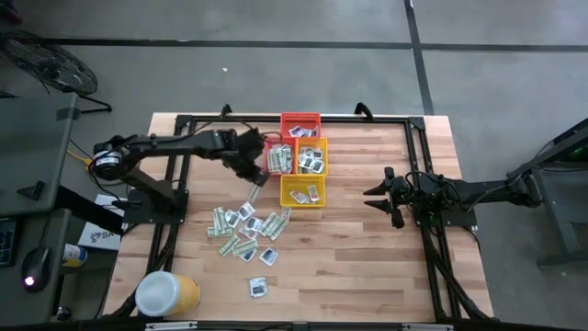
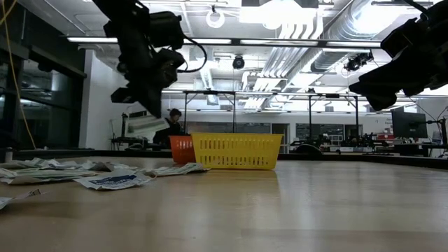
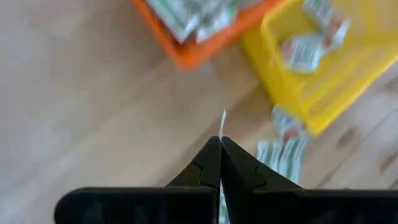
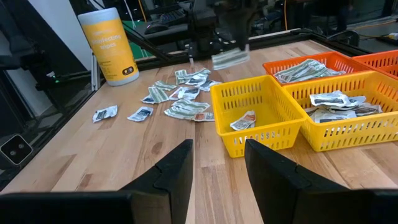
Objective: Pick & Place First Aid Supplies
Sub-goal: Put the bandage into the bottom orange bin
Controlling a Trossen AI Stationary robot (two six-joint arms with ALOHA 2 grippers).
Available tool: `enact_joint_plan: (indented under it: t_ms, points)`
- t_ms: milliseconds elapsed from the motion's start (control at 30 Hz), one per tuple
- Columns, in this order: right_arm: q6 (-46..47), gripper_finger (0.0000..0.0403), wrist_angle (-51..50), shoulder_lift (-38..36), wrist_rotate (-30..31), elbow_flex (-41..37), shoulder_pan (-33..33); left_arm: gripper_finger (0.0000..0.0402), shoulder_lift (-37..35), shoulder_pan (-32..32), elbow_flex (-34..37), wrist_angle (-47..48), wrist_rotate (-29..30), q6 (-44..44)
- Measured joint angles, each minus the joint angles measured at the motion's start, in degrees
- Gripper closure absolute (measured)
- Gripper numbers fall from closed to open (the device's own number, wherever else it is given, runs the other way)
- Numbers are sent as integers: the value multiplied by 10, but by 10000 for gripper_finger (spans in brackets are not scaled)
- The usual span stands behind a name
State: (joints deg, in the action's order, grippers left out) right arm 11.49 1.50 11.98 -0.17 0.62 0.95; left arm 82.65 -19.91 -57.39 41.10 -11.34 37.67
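The left end effector (image 3: 220, 144) was shut tight on a thin pale green packet (image 4: 231, 58), held by one edge above the bench (image 1: 367, 267), just beside the orange basket (image 1: 279, 158). Such a packet looked light, flat and floppy, so a pinch on the edge seemed best. The other packets (image 1: 246, 226) lay in a loose pile near that basket. The right end effector (image 4: 217, 162) waited with fingers apart, well away from it. The packet's print was too blurred to read, but most of the packet hung in plain view below the fingers.
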Motion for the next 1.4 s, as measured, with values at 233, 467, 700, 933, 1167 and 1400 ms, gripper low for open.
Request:
enact_joint_plan:
  t_ms: [233, 467, 700, 933, 1167, 1400]
  points:
    - [0, 263, 0, 0, 0, 0, 0, 401, 0, -37, 0, -100, 1, 11]
    - [0, 263, 0, 0, 0, 0, 0, 401, 4, -65, 0, -180, 45, 33]
    - [0, 263, 0, 0, 0, 0, 0, 401, 43, -89, 0, -248, 44, 54]
    - [0, 263, 0, 0, 0, 0, 0, 401, 86, -101, 0, -304, 30, 101]
    - [0, 263, 0, 0, 0, 0, 0, 402, 119, -101, 0, -336, 25, 126]
    - [0, 263, 0, 0, 0, 0, 0, 374, 132, -101, 0, -351, 19, 136]
